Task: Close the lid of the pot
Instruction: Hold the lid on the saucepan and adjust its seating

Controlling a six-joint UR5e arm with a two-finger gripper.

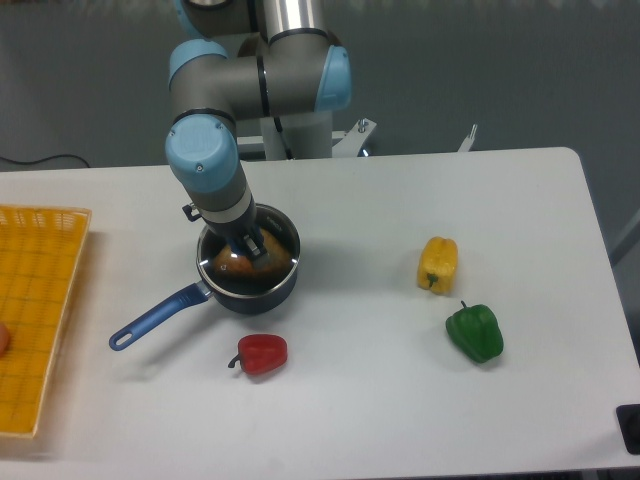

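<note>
The dark pot (262,292) with a long blue handle (160,316) stands on the white table left of centre. The glass lid (232,268) with its thin metal rim lies over the pot's mouth, and something orange shows through the glass. My gripper (251,243) reaches straight down onto the lid's centre. Its dark fingers stand close together where the knob is, and they hide the knob. The arm's wrist covers the back of the pot.
A red pepper (263,353) lies just in front of the pot. A yellow pepper (438,263) and a green pepper (475,332) lie to the right. A yellow basket (35,310) stands at the left edge.
</note>
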